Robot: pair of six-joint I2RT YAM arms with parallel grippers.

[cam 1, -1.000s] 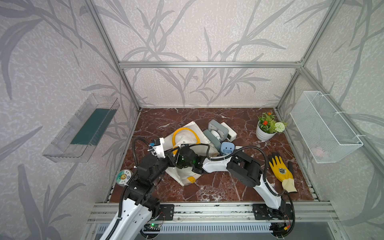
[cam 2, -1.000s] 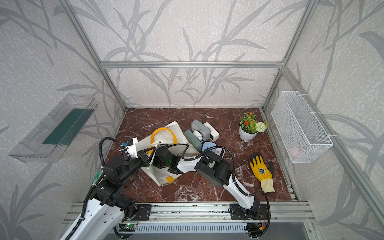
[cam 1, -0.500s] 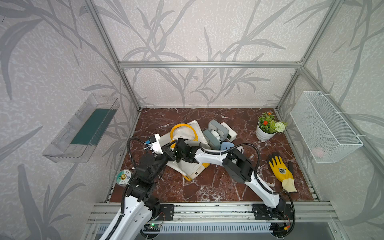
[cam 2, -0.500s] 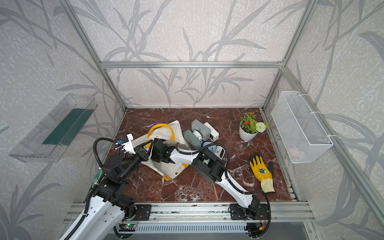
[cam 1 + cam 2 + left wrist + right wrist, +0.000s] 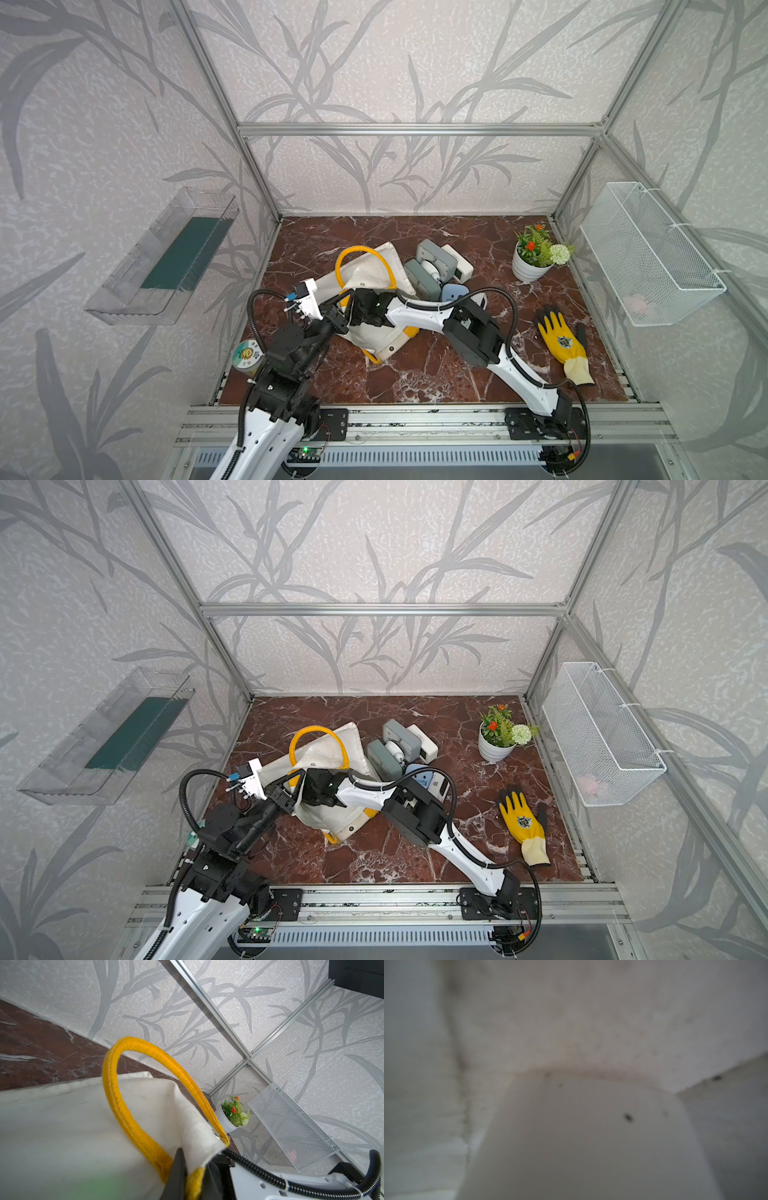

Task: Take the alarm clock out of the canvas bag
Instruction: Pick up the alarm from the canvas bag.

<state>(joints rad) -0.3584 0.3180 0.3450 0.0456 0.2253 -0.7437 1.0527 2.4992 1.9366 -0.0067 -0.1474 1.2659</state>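
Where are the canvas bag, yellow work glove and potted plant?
canvas bag (image 5: 368, 268): in a top view, cream cloth inside handle loop.
yellow work glove (image 5: 563, 341): in a top view, palm.
potted plant (image 5: 526, 271): in a top view, pot wall.

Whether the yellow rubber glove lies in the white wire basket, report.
No: the yellow glove lies on the marble tabletop, outside the basket.

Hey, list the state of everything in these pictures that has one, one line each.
canvas bag, lying down, mouth held open.
left gripper, shut on the canvas bag's rim.
right gripper, inside the canvas bag's mouth, jaws hidden.
potted plant, upright.
yellow glove, lying flat.
wire basket, hung up, open side upward.
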